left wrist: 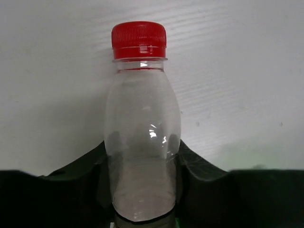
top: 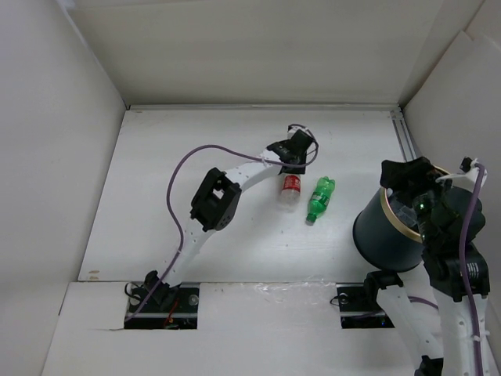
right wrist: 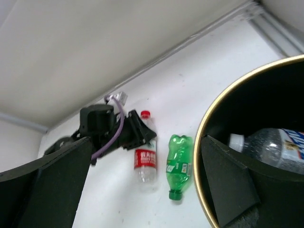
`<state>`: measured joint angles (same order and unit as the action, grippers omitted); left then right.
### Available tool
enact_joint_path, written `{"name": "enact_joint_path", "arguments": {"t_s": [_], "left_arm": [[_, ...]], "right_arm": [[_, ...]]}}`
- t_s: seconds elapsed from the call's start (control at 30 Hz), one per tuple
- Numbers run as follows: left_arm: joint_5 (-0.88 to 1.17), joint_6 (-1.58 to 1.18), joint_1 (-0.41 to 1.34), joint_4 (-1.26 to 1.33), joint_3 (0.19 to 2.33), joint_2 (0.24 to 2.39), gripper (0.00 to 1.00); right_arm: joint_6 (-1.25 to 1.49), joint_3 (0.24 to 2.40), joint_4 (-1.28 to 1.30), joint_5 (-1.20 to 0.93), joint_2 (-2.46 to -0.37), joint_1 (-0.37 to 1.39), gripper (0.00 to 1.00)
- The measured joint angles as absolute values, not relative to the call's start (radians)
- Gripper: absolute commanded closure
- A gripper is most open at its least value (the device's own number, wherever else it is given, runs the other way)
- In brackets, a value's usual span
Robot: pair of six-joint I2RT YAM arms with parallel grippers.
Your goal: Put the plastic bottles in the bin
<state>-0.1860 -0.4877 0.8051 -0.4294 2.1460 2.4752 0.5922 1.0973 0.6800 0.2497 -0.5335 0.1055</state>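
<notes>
A clear bottle with a red label and red cap [top: 290, 188] lies on the white table. My left gripper [top: 292, 163] has a finger on each side of its upper body and is shut on it; the wrist view shows the bottle [left wrist: 142, 133] between both fingers [left wrist: 194, 166]. A green bottle [top: 319, 200] lies just right of it, cap toward me. The dark bin [top: 374, 235] with a tan rim stands at the right. My right gripper [top: 412, 192] hovers open and empty over the bin's rim [right wrist: 202, 142]. A clear bottle with a blue and white label [right wrist: 278, 147] lies inside.
White walls enclose the table at the back and on both sides. A metal rail [top: 407, 141] runs along the right wall behind the bin. The left arm's purple cable [top: 203, 153] arcs over the table's left half.
</notes>
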Motion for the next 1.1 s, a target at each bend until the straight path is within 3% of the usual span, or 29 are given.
{"name": "enact_joint_path", "arguments": {"t_s": [0.07,0.1,0.33,0.5,0.77,1.1], "left_arm": [[-0.192,-0.508,0.781,-0.411,2.128,2.468,0.96],[-0.196,-0.52,0.768,-0.388,2.097,2.451,1.0],[-0.236,-0.549,0.675,-0.34,1.742,2.181,1.0],[-0.121,-0.534,0.666,-0.241,1.607,1.867,1.0],[0.155,-0.53,0.681,0.034,1.567,1.479,1.0],[0.194,-0.537,0.704,0.069,1.499,1.431,1.0]], "right_arm": [[0.558,1.097,0.661,0.17,-0.539,0.105,0.0],[0.542,1.097,0.649,0.127,-0.546,0.105,0.0],[0.474,1.054,0.479,-0.311,-0.684,0.105,0.0],[0.492,0.992,0.301,-0.555,-0.85,0.174,0.0],[0.493,1.026,0.094,-0.617,-1.102,0.451,0.0],[0.525,1.101,-0.141,-0.611,-1.239,0.58,0.0]]}}
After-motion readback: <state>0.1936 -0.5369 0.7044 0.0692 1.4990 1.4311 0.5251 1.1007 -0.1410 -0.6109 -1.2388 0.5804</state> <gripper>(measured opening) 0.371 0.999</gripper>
